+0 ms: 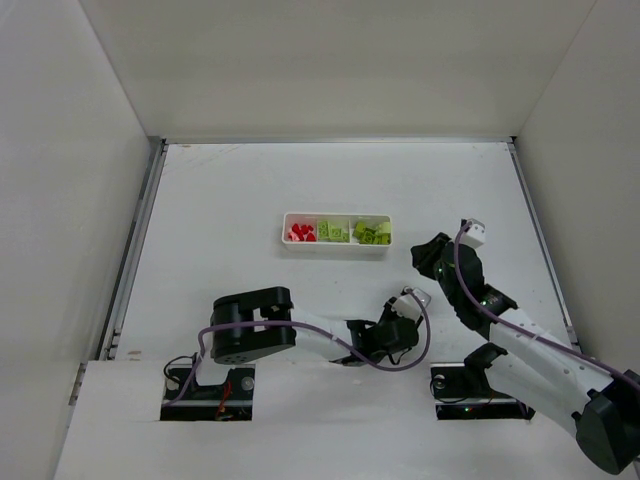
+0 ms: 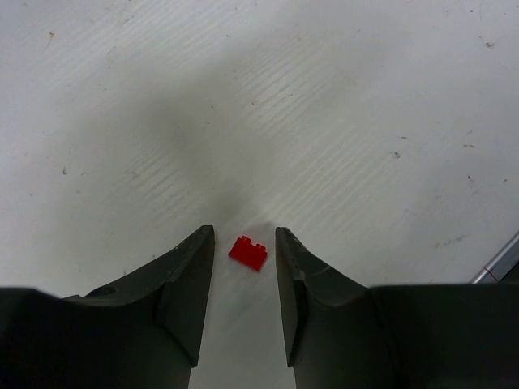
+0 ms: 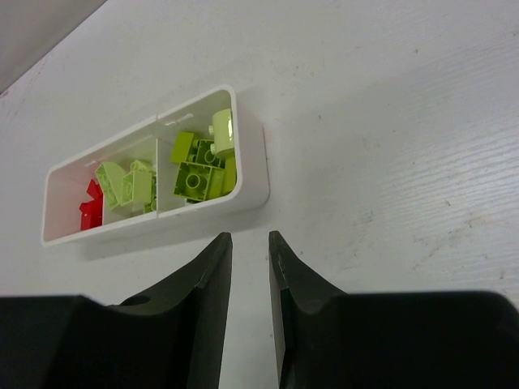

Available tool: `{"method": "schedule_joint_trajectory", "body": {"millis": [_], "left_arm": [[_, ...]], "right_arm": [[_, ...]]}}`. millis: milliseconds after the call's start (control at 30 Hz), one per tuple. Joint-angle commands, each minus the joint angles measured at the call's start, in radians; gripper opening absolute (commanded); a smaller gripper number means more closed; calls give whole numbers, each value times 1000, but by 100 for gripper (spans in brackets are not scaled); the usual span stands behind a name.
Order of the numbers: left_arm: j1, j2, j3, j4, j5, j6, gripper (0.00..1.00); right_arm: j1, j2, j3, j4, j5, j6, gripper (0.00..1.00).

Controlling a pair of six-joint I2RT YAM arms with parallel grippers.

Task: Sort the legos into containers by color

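A tiny red lego [image 2: 248,253] lies flat on the white table between the fingertips of my left gripper [image 2: 243,235], touching neither jaw. That gripper is open and low over the table near its front edge [image 1: 378,348]; the brick is hidden in the top view. The white three-compartment tray [image 1: 336,244] holds red legos [image 1: 300,233] in its left compartment and lime-green legos [image 1: 333,231] in the middle and right ones [image 1: 373,232]. My right gripper [image 1: 432,252] is slightly open and empty, just right of the tray; in its wrist view [image 3: 250,237] the tray [image 3: 251,174] lies ahead.
A metal strip [image 2: 503,259] shows at the right edge of the left wrist view. White walls enclose the table on three sides. The left arm's base [image 1: 241,387] and cable lie along the near edge.
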Motion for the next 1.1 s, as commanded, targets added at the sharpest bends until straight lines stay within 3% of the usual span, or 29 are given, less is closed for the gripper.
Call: {"method": "schedule_joint_trajectory", "body": {"millis": [0, 367, 700, 833, 1067], "left_arm": [[-15, 30, -11, -50, 45, 3, 34], [-27, -1, -14, -93, 30, 15, 21], [29, -294, -158, -89, -53, 23, 17], [107, -439, -228, -86, -78, 11, 17], [418, -590, -264, -49, -53, 7, 18]], "right_arm": [[-10, -2, 0, 47, -7, -2, 31], [-14, -13, 6, 37, -10, -9, 31], [-33, -25, 4, 38, -10, -13, 31], [-30, -30, -9, 46, -11, -9, 31], [-2, 5, -23, 61, -8, 17, 31]]}}
